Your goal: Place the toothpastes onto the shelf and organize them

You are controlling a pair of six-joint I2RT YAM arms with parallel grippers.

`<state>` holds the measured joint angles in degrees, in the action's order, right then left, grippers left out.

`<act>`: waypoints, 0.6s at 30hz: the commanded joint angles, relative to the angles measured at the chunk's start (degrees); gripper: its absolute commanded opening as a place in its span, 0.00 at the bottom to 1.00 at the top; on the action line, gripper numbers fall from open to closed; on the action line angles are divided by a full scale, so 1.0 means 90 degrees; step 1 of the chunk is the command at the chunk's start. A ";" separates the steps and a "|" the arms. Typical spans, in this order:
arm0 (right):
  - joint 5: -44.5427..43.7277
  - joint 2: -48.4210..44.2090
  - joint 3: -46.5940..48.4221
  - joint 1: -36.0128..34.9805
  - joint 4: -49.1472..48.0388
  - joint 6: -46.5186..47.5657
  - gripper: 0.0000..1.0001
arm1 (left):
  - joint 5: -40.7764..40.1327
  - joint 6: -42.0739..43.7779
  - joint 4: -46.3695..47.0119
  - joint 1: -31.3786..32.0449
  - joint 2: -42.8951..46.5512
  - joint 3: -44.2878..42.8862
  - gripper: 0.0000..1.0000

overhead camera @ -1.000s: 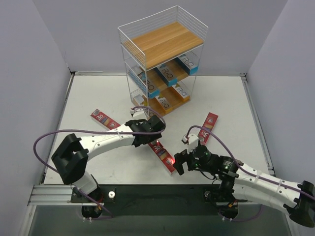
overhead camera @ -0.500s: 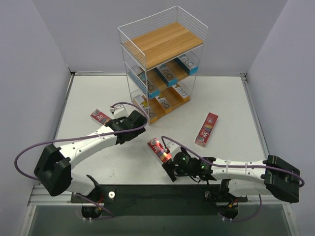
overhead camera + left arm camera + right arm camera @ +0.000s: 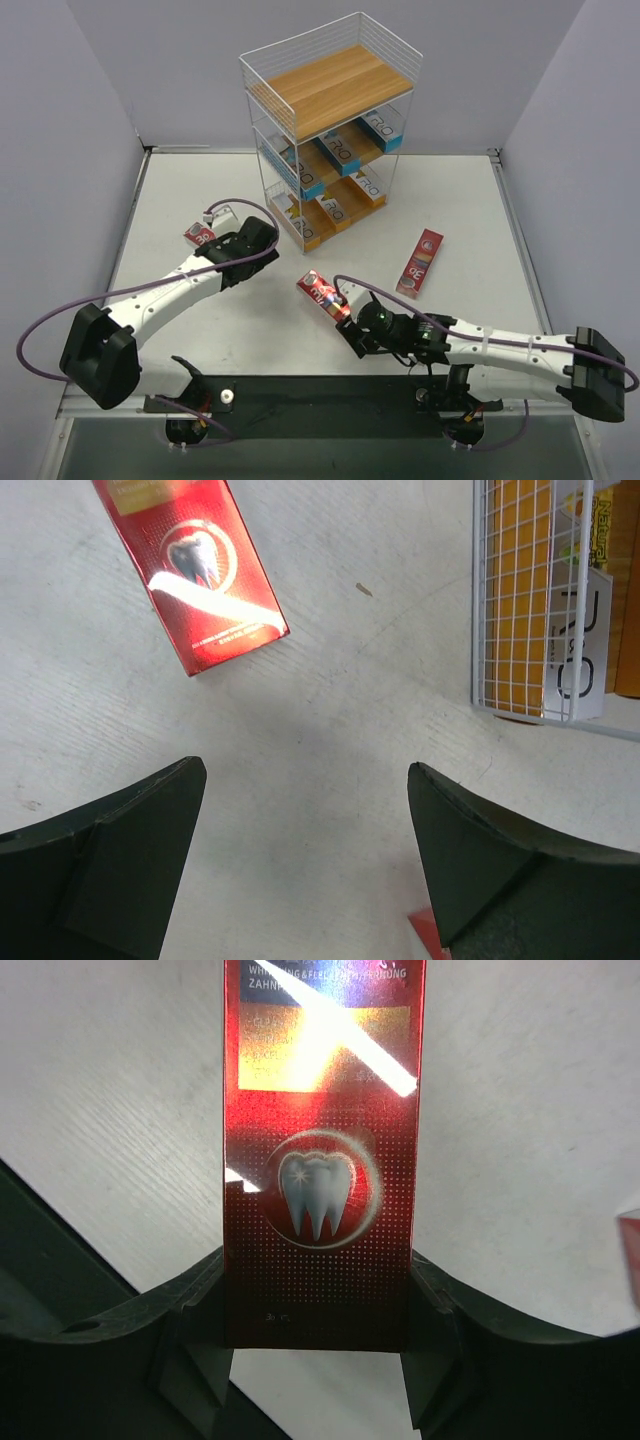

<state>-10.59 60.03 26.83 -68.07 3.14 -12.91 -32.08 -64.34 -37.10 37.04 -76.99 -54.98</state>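
Observation:
My right gripper is shut on the near end of a red toothpaste carton with a white tooth on it. In the right wrist view the carton fills the gap, a finger pressed on each long side of it at my right gripper. My left gripper hangs open over bare table, just right of a second red carton. The left wrist view shows that carton ahead to the left of my left gripper. A third red carton lies to the right. The shelf stands at the back.
The shelf's middle and bottom tiers hold teal-and-white cartons and orange ones; its top board is bare. The wire side of the shelf is close on the left gripper's right. A black rail runs along the near table edge.
My right gripper has closed on the red carton's near end. My left arm has drawn back to the left, toward the second red carton, still open.

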 commanded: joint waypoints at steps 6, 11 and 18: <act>-0.0134 -0.1347 0.2573 0.0961 0.2499 0.0672 0.21 | 0.0019 0.1259 0.1036 -0.0687 0.0507 0.0191 0.94; 0.0180 -0.1271 0.4357 0.1780 0.3420 0.1023 0.21 | 0.0078 0.1971 0.1485 -0.0951 0.0702 0.0328 0.94; 0.1029 -0.0216 0.6906 0.3117 0.4563 0.1619 0.20 | 0.0194 0.3260 0.2392 -0.0971 0.1005 0.0776 0.97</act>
<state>-6.28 53.04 77.69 -45.52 37.95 -2.90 -31.14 -43.75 -23.75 28.53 -70.67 -49.82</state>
